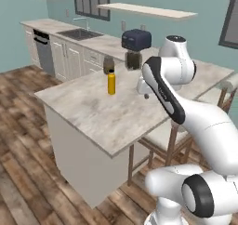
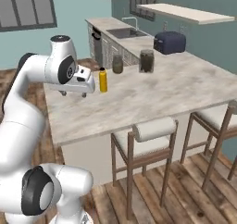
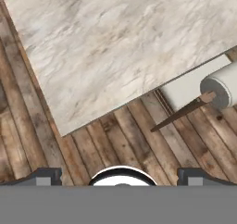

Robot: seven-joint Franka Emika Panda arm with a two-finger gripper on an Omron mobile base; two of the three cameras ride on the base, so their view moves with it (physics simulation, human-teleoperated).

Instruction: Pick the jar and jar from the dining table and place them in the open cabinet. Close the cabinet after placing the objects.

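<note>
Claw (image 2: 73,94) open, pointing down over dining table (image 2: 152,98) edge.

**Dining table: what sat on it**

Dining table (image 2: 152,98), beige marbled top, off-white sides, stood on wood plank floor (image 1: 23,173). Near its far edge: yellow bottle (image 2: 103,80) with black cap, upright; small jar (image 2: 117,64) just behind it; larger jar (image 2: 146,61) with dark sticks further along, apart from both.

Hand (image 3: 120,176) apparently wide open, downward-facing
</note>
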